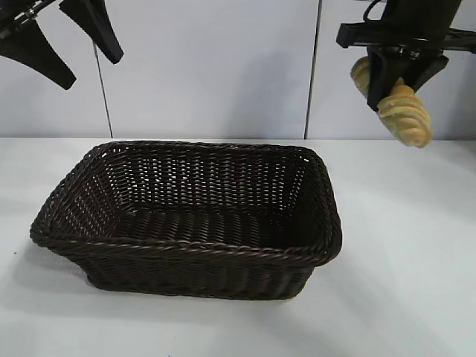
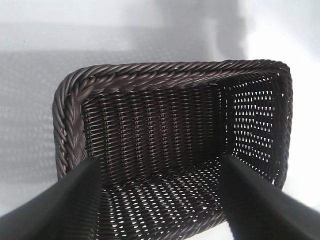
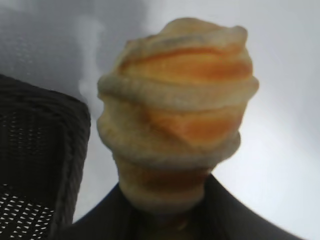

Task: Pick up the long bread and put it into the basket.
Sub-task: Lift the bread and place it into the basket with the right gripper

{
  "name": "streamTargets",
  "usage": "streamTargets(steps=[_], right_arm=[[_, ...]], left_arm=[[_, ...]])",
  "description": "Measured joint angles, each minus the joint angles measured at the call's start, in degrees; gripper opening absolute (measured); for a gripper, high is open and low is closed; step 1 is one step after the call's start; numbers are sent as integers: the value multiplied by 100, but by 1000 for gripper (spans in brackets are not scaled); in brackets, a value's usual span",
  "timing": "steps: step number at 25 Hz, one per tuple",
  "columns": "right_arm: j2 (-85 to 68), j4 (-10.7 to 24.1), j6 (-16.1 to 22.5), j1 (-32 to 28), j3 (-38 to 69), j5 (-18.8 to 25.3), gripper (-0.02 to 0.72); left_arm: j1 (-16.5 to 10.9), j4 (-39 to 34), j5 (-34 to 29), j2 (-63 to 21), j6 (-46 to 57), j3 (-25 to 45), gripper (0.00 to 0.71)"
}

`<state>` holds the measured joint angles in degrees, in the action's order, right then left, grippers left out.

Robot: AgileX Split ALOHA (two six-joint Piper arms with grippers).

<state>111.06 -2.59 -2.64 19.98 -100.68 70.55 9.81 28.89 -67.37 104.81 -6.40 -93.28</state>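
The long bread point(image 1: 405, 111), golden-tan with orange-brown ridges, hangs high at the upper right, tilted, clamped in my right gripper point(image 1: 388, 93), which is shut on it. In the right wrist view the long bread point(image 3: 177, 107) fills the middle, its near end pinched between the black fingers point(image 3: 235, 210). The basket point(image 1: 186, 249), dark brown wicker with a braided rim, sits on the white table, lower and to the left of the bread. My left gripper point(image 1: 71, 52) hangs open at the upper left, above the basket's left side. Its fingers point(image 2: 60, 205) frame the basket's rim point(image 2: 150, 72) with nothing between them.
The white table point(image 1: 409, 260) spreads around the basket on all sides. A pale panelled wall point(image 1: 216, 67) stands behind. A corner of the basket point(image 3: 35, 150) shows beside the bread in the right wrist view.
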Motion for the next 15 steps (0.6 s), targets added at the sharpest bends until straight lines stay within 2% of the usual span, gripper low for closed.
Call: streamTargets(steps=[7, 15], right_arm=[[0, -7, -34, 867, 0, -51, 210], [130, -55, -460, 1492, 0, -736, 210]], left_arm=[[0, 0, 0, 0, 0, 0, 487], [0, 0, 0, 0, 0, 0, 487]])
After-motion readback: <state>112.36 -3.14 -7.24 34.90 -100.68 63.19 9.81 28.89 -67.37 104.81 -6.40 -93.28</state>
